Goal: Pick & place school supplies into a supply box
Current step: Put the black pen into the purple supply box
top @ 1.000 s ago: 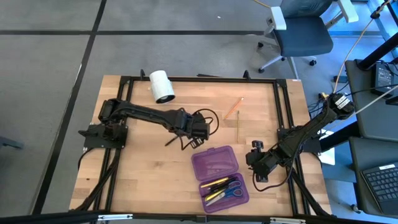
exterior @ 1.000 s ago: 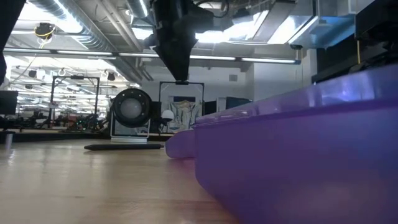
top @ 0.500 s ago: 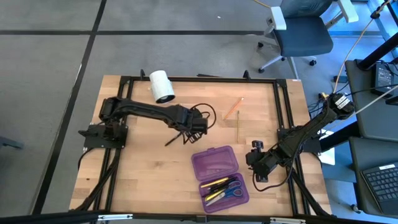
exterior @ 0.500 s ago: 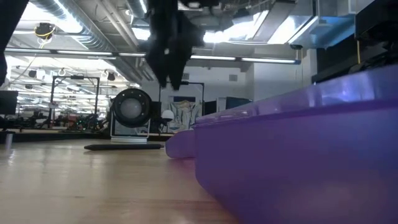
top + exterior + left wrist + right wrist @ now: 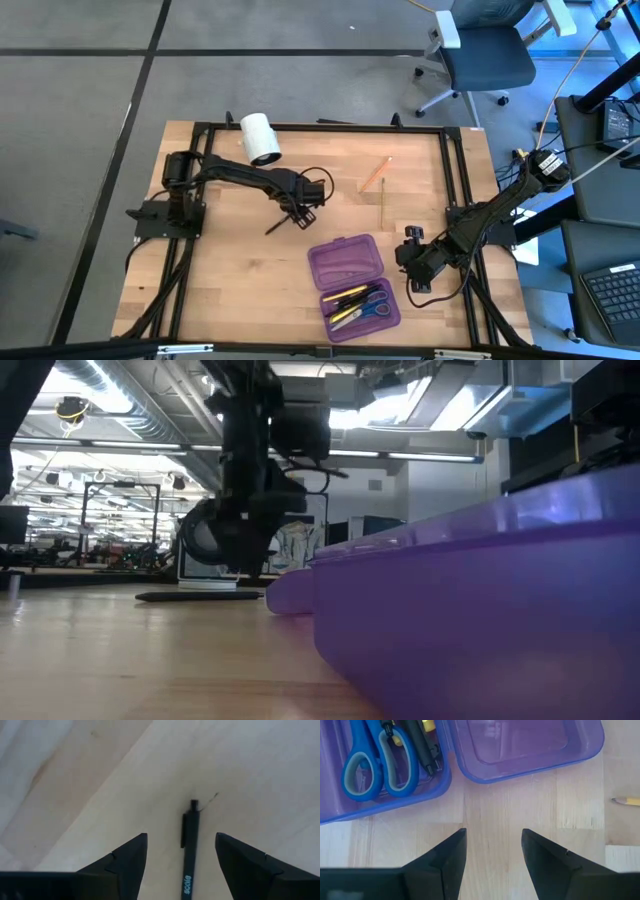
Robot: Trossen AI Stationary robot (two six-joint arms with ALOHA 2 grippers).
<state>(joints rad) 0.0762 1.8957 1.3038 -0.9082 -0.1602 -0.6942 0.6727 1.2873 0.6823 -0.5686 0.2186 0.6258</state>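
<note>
A black pen (image 5: 279,225) lies flat on the wood; in the left wrist view the black pen (image 5: 189,851) runs between my fingers. My left gripper (image 5: 303,211) (image 5: 181,837) hangs open just above it, one finger on each side, touching nothing. In the low view my left gripper (image 5: 243,550) stands low over the pen (image 5: 200,596). The purple supply box (image 5: 355,286) lies open, holding blue scissors (image 5: 374,761) and pens. An orange pencil (image 5: 375,172) and a wood-tone pencil (image 5: 384,205) lie toward the far right. My right gripper (image 5: 411,256) (image 5: 493,837) waits open beside the box.
A white cylinder roll (image 5: 260,138) lies on its side near the table's far edge. A black frame (image 5: 320,128) borders the table. The box's wall (image 5: 480,610) fills the near right of the low view. Bare wood lies left of the box.
My left gripper has come down from high above the table to just over the black pen, shifting slightly toward the table's left. The pen has stayed where it was. The right arm has kept still.
</note>
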